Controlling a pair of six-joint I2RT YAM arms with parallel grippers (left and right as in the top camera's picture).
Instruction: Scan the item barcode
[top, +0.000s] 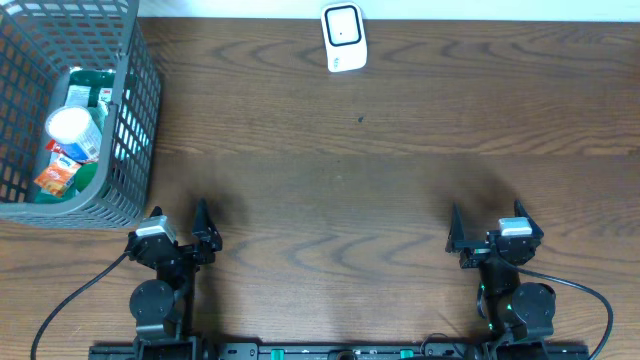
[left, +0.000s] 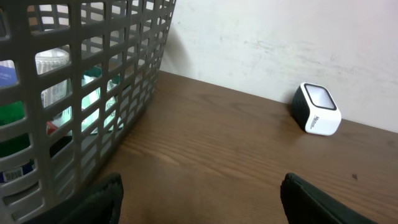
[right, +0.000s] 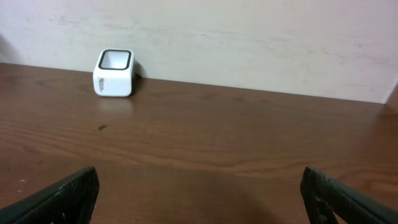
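From overhead, we see a dark wooden table (top: 400, 150) with the white barcode scanner (top: 343, 37) standing at its far edge, a little right of the middle. A grey mesh basket (top: 140, 120) sits at the far left. In it lie a white-lidded tub (top: 72, 130), an orange packet (top: 55, 178) and a green pack (top: 95, 85), none of them lifted out. At the near edge the left gripper (top: 180, 215) and the right gripper (top: 488, 222) sit well apart from each other and from the scanner, both with jaws spread and holding nothing.

From the left wrist, we look past the left gripper's two dark fingers (left: 102, 199), set wide at the lower corners with bare wood between them. The basket (left: 124, 62) fills the left of the view, its contents showing through the mesh; the scanner (left: 317, 109) stands far off to the right against a pale wall (left: 261, 37).

From the right wrist, we see the right gripper's fingers (right: 62, 196) likewise wide apart and empty. The scanner (right: 113, 73) stands upright at the far left, close to the wall, its window facing up.
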